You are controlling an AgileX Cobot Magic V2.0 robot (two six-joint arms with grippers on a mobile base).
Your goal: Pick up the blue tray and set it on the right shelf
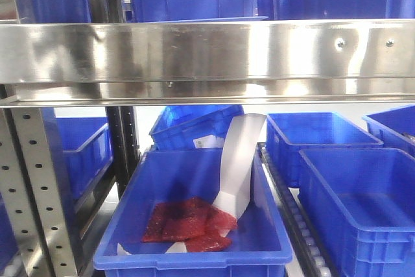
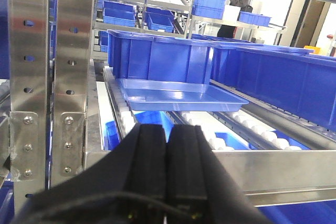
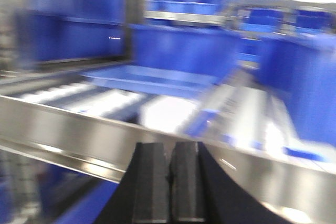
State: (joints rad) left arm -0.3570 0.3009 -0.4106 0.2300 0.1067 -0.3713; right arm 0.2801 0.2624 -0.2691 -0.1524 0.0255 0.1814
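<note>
Behind the broad shiny stainless-steel front rail [image 2: 273,169] of the metal rack shelf, one shallow, glossy light-blue plastic tray [image 2: 181,95] with rounded corners lies flat on white rollers [image 2: 257,129], directly before one deep dark-blue plastic crate [image 2: 157,56]. Two perforated grey upright posts [image 2: 50,66] stand at left. Left hand [image 2: 167,171] and right hand [image 3: 169,179]: black fingers pressed together, holding nothing.

The blue tray [image 2: 181,97] lies on the right shelf [image 2: 273,169] rollers, before a crate [image 2: 157,56].
</note>
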